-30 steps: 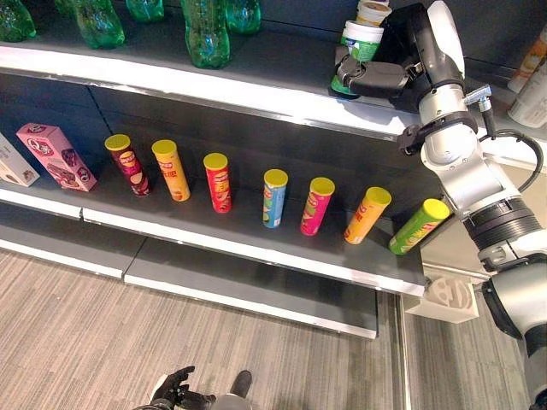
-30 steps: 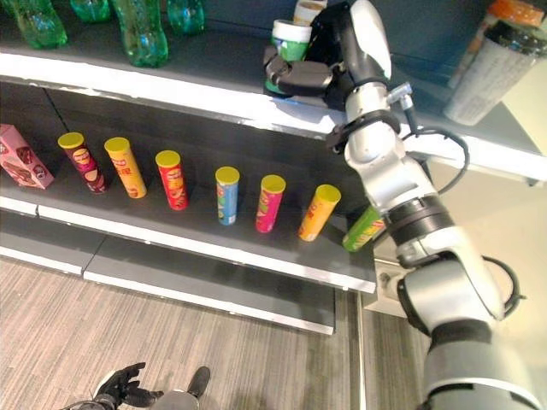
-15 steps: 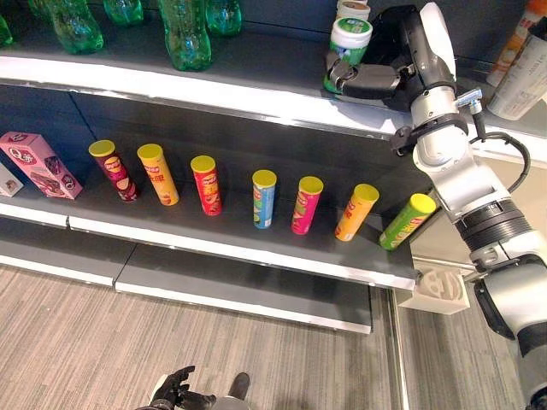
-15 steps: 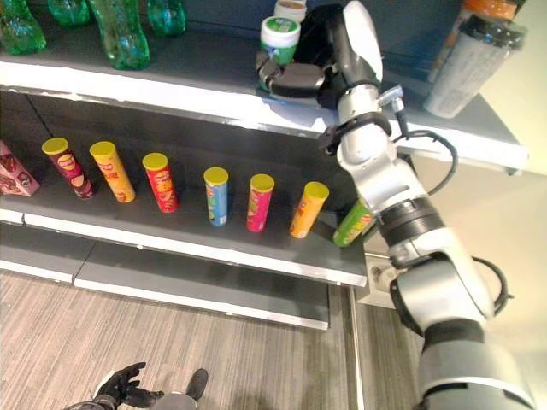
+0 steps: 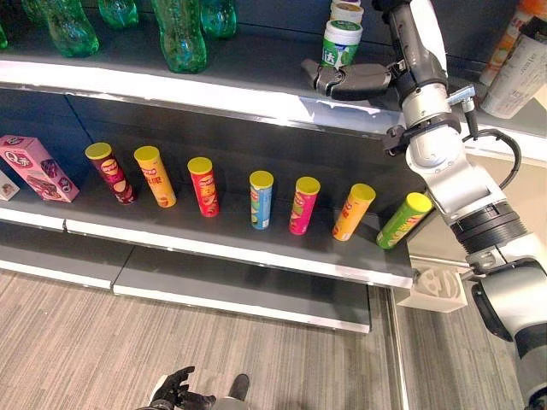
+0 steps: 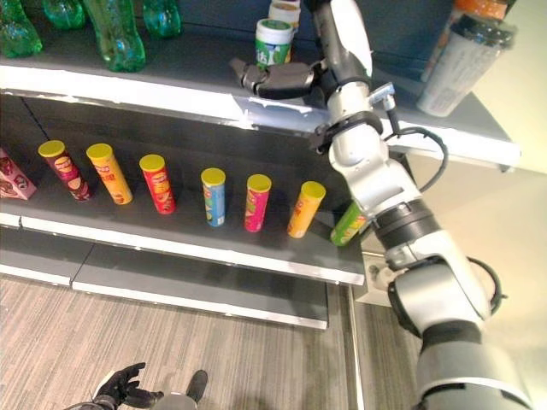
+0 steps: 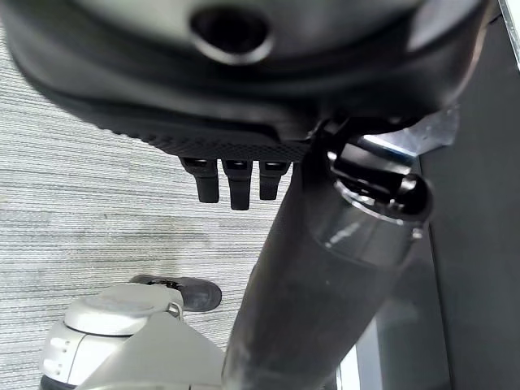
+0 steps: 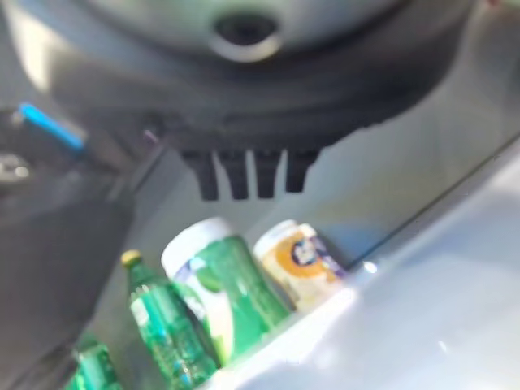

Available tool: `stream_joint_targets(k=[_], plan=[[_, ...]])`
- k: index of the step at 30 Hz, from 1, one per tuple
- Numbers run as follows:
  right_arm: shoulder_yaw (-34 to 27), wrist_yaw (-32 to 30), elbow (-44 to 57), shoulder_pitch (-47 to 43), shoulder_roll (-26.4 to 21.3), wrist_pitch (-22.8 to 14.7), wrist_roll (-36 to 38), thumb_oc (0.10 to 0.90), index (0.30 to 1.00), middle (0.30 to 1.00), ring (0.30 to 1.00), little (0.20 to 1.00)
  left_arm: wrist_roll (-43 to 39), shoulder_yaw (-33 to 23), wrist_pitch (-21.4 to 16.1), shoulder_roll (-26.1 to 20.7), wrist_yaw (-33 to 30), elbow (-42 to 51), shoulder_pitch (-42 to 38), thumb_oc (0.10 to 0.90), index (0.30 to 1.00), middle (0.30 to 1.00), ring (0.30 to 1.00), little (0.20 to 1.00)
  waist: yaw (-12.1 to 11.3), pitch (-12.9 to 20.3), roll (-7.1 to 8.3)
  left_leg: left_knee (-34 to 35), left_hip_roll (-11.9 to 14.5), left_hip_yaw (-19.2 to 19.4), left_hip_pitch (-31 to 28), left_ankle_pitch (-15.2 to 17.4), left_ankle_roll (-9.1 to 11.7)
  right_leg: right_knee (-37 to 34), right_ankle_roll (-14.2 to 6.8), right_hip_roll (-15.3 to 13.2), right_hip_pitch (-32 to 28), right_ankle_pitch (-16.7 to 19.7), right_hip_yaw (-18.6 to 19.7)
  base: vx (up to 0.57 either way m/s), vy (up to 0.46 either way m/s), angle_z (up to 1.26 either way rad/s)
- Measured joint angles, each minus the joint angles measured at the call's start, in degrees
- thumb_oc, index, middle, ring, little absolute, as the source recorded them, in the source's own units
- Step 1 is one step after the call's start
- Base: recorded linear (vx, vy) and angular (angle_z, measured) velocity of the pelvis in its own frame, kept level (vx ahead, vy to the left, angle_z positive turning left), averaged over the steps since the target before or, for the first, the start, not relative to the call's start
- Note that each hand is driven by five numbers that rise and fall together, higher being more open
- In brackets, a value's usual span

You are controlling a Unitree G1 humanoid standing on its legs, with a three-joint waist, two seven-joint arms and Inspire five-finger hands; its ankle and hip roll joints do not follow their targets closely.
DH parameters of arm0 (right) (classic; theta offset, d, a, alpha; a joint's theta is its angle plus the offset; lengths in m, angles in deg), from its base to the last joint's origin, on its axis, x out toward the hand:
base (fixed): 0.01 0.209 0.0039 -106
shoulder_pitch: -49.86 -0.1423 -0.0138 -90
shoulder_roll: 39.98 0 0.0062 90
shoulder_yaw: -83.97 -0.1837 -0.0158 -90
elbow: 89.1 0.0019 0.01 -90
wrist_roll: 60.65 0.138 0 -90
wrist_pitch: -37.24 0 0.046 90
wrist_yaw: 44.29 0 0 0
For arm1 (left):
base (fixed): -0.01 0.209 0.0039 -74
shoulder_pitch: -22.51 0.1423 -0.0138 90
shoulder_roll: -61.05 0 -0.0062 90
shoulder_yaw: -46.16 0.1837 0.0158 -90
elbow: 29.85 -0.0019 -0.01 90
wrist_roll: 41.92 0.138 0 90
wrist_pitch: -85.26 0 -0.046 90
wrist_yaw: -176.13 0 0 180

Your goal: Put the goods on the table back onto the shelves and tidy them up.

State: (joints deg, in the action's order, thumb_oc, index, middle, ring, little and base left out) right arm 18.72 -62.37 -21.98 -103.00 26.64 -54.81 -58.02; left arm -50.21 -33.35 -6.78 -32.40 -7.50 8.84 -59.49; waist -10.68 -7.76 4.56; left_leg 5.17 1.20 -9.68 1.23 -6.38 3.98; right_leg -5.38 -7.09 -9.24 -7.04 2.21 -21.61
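The dark top shelf carries the green white-lidded tub, upright, long axis vertical. The right hand lies near-side of the tub, just beside it but apart — fingers spread flat, holding nothing. The left hand hangs low, far off — loosely relaxed.

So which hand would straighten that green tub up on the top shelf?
Probably the right hand: it hovers at the top shelf, open, just beside the green tub. The left hand hangs low near the floor.
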Motion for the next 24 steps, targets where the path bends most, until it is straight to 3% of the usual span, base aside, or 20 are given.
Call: stream_joint_targets(k=[6,8,13,16,18,22,24], plan=[[-10.15,-2.52,19.91,9.29,-0.08,-0.79,1.90,0.800,0.900,0.900,0.900,0.900,0.00,-0.71,0.13,0.23,-0.91,0.68,0.24,0.800,0.900,0.900,0.900,0.900,1.53,0.06,-0.10,0.01,-0.04,0.50,-0.18,0.17,-0.22,0.01,0.00,-0.08,0.02,0.00,0.25,0.00,0.001,-0.04],[-12.67,-1.82,31.28,15.81,-0.04,-3.93,5.41,0.800,0.900,0.900,0.900,0.900,-0.01,-2.54,0.80,0.65,-1.01,1.38,0.73,0.800,0.900,0.900,0.900,0.900,2.37,0.08,-0.12,0.02,0.07,1.85,-0.78,0.44,-0.31,0.01,0.08,-0.14,0.15,0.08,1.60,-0.01,-0.008,-0.27],[-13.93,6.83,43.47,29.67,0.19,-8.89,12.79,0.800,0.900,0.900,0.900,0.900,1.40,-2.93,1.13,0.65,-0.64,2.57,1.25,0.800,0.900,0.900,0.900,0.900,6.27,1.35,0.32,0.06,0.68,5.05,-2.02,1.06,-0.30,0.01,0.31,0.04,0.74,0.45,4.70,-0.03,0.000,-0.34],[-13.15,14.28,44.08,39.87,0.25,-8.99,19.58,0.800,0.900,0.900,0.900,0.900,1.71,-2.89,1.10,0.64,0.17,2.92,1.09,0.800,0.900,0.900,0.900,0.900,8.95,2.31,0.46,0.08,1.19,7.63,-2.07,1.14,-0.32,0.00,0.44,0.24,2.27,1.09,7.34,-0.05,0.009,-0.48],[-12.98,19.47,43.86,52.15,1.24,-7.83,22.68,0.800,0.900,0.900,0.900,0.900,1.92,-3.10,0.99,0.76,1.37,3.17,0.98,0.800,0.900,0.900,0.900,0.900,10.65,2.76,-0.29,0.30,1.36,9.50,-2.12,1.33,-0.51,-0.02,0.21,0.17,3.25,1.53,8.95,-0.03,-0.007,-0.46],[-11.62,25.50,38.72,72.32,6.81,-5.26,23.18,0.800,0.900,0.900,0.900,0.900,3.94,-4.67,0.61,1.23,1.78,4.02,1.94,0.800,0.900,0.900,0.900,0.900,12.99,2.96,-2.01,0.33,1.70,11.20,-2.51,1.81,-0.62,-0.39,0.23,0.37,3.85,1.71,10.33,-0.01,-0.018,-0.26],[-12.04,26.50,31.97,79.72,6.45,-2.02,20.48,0.800,0.900,0.900,0.900,0.900,3.94,-4.58,0.28,2.33,2.84,5.24,2.69,0.800,0.900,0.900,0.900,0.900,13.60,2.58,-3.21,0.34,1.85,12.15,-2.76,2.03,-0.54,-0.40,0.13,0.42,4.08,1.80,11.02,-0.06,-0.024,-0.26]])
